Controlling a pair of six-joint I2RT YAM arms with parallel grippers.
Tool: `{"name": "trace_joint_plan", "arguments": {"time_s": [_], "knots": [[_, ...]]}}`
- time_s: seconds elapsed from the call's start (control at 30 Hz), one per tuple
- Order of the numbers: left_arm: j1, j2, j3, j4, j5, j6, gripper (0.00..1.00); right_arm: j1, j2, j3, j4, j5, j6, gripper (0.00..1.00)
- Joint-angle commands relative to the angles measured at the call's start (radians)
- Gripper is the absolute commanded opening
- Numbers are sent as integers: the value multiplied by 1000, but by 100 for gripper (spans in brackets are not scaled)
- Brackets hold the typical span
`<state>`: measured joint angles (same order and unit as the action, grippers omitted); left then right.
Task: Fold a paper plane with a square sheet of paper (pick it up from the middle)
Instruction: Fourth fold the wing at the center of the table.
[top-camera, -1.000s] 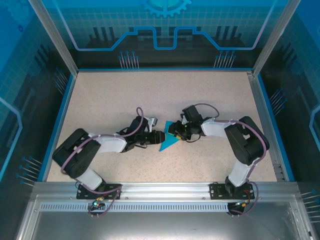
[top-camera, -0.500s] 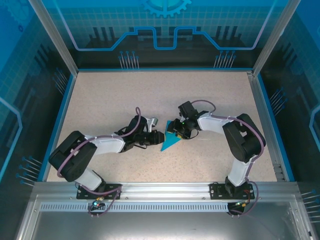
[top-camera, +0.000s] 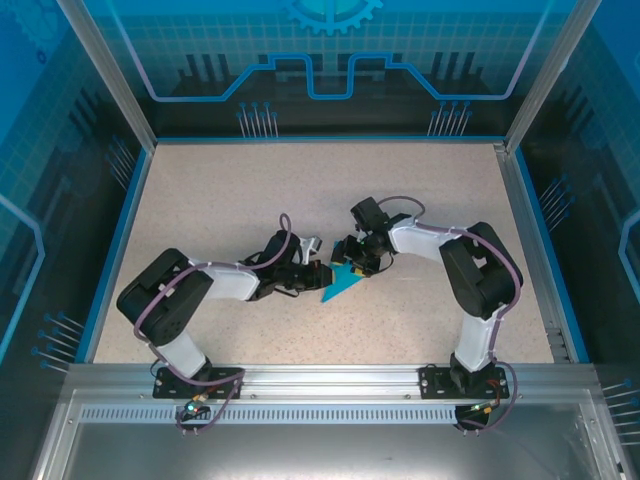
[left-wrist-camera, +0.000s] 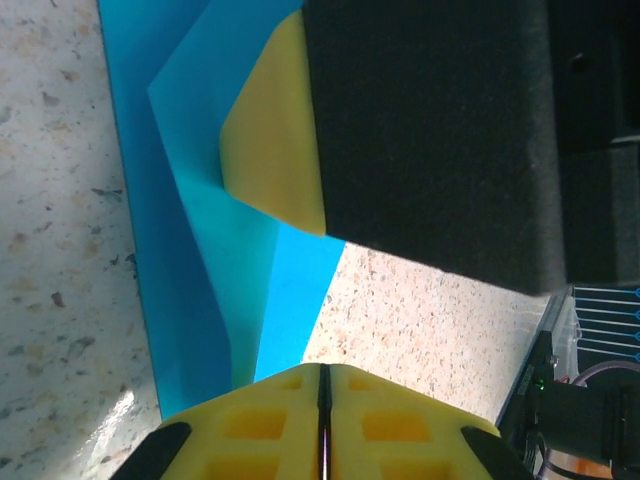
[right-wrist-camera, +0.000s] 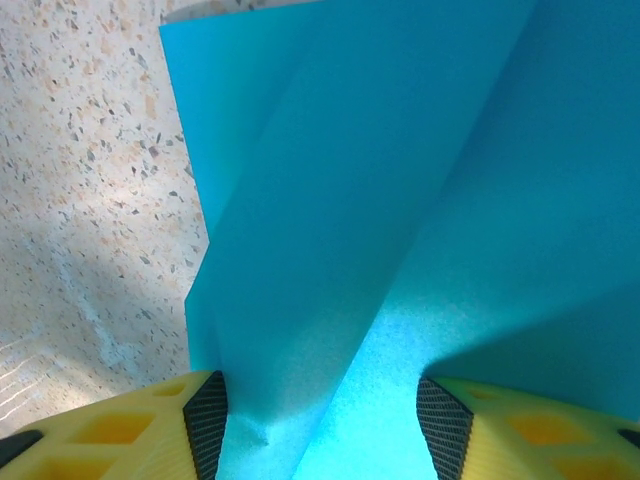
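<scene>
Blue circuit-pattern panels (top-camera: 320, 60) wall in a speckled beige table (top-camera: 220, 190). Both arms crowd the middle and cover part of the paper plane (top-camera: 342, 284), a teal wedge just 6 o'clock of centre. Right gripper (right-wrist-camera: 320, 410) sits at its 1 o'clock, fingers apart and straddling the paper. Left gripper (left-wrist-camera: 322, 372) is at its 9 o'clock, pinched closed on the paper's edge, though I can't tell if it's really gripping.

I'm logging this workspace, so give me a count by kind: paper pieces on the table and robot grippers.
Folded teal paper: 1
Grippers: 2 (left gripper, right gripper)
Total: 3
</scene>
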<state>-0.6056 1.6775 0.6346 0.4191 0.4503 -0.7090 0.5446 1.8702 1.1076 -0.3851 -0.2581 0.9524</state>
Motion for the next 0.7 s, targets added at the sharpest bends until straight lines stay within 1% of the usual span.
{"name": "trace_joint_plan", "arguments": {"time_s": [0.0, 0.2, 0.27, 0.37, 0.57, 0.67], "knots": [[0, 20, 41, 5, -9, -2, 9, 23, 93, -26, -82, 55, -17, 59], [1, 31, 47, 4, -55, -4, 7, 24, 114, -18, -102, 57, -18, 59], [9, 32, 38, 33, -53, -20, 7, 24, 119, -18, -112, 69, -11, 57], [22, 25, 21, 66, -57, -48, 6, 24, 125, -19, -121, 81, -10, 56], [34, -16, 4, 41, -102, -65, 6, 24, 150, -8, -139, 88, -14, 54], [35, -10, 11, 41, -86, -67, 7, 25, 160, -3, -143, 87, -13, 54]]}}
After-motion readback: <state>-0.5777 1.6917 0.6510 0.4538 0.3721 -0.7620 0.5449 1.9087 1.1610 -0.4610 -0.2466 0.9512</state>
